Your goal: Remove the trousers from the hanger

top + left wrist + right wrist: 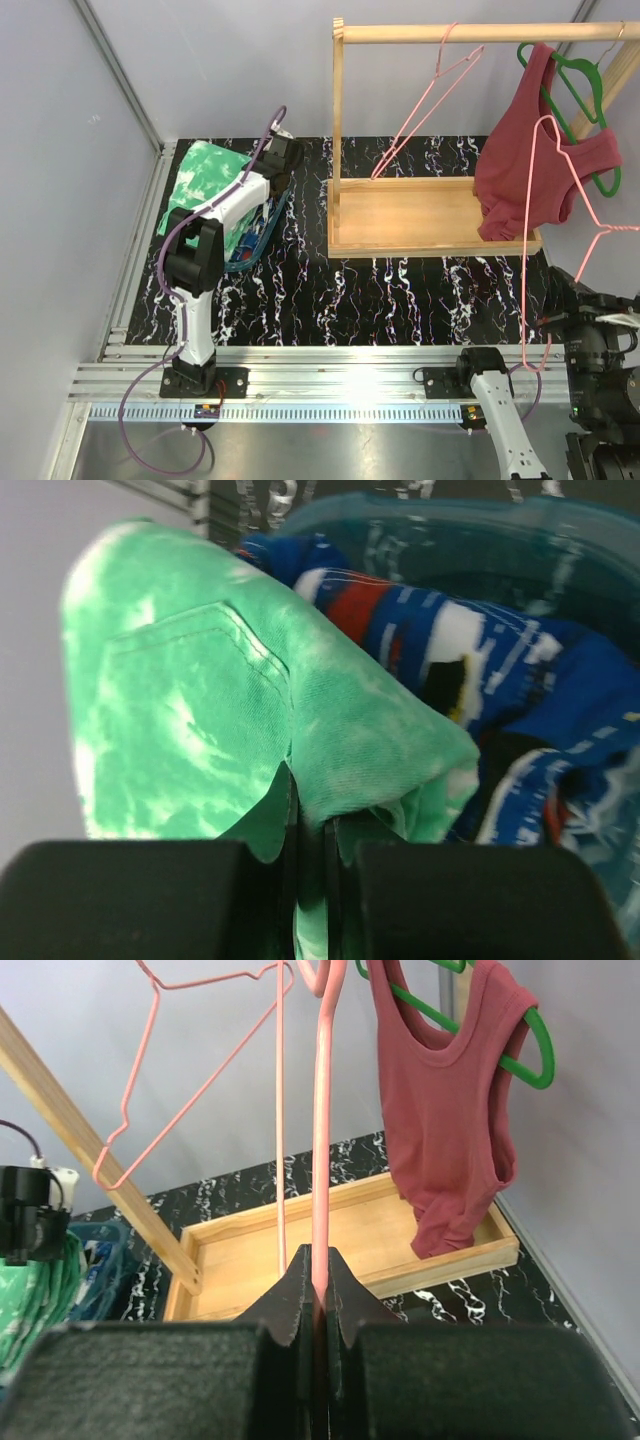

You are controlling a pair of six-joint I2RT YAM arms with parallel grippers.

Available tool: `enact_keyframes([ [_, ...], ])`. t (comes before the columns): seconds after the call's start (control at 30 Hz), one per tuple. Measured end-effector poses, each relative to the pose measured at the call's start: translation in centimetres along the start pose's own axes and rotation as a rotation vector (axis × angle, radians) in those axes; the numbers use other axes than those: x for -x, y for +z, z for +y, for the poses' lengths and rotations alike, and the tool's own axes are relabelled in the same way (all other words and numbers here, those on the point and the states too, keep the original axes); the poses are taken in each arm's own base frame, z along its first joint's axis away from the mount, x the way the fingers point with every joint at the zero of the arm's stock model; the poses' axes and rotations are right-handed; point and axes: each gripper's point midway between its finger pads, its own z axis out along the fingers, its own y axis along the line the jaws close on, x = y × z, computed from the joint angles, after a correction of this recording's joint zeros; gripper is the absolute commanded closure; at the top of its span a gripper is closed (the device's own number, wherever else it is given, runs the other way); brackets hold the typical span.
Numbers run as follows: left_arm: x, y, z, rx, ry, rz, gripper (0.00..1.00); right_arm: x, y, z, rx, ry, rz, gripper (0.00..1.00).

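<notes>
The green mottled trousers (205, 178) lie bunched at the far left, partly over a teal basket (272, 222). My left gripper (283, 160) is shut on a fold of this green cloth (200, 700), with the cloth pinched between the jaws (310, 820). The blue printed trousers (480, 660) lie inside the basket (450, 515). My right gripper (556, 322) is shut on the wire of an empty pink hanger (528, 250), held upright in front of the rack. The wire (322, 1140) rises from between the jaws (318, 1260).
A wooden rack (430, 215) stands at the back right. On its rail hang a second empty pink hanger (430, 100) and a green hanger (580, 100) with a dark red tank top (530, 170). Grey walls close in left and right.
</notes>
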Motion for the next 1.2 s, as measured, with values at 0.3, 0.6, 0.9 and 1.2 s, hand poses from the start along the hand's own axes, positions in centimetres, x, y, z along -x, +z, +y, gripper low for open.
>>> enact_keyframes([
  [0.3,0.8,-1.6,-2.5,-0.192,-0.144,0.055,1.0,-1.3,4.9,0.1,-0.038,-0.061,0.096,1.0],
  [0.6,1.8,-2.8,-3.7,-0.289,-0.205,0.082,0.99,-1.8,6.2,0.4,-0.031,-0.073,0.129,1.0],
  [0.9,0.0,-1.1,-7.4,-0.411,-0.179,0.146,0.75,-1.7,6.8,0.8,-0.015,-0.07,0.122,1.0],
  [1.2,0.5,-2.2,-9.1,-0.574,-0.224,0.155,0.18,-2.5,7.7,1.2,0.003,-0.073,0.156,1.0],
])
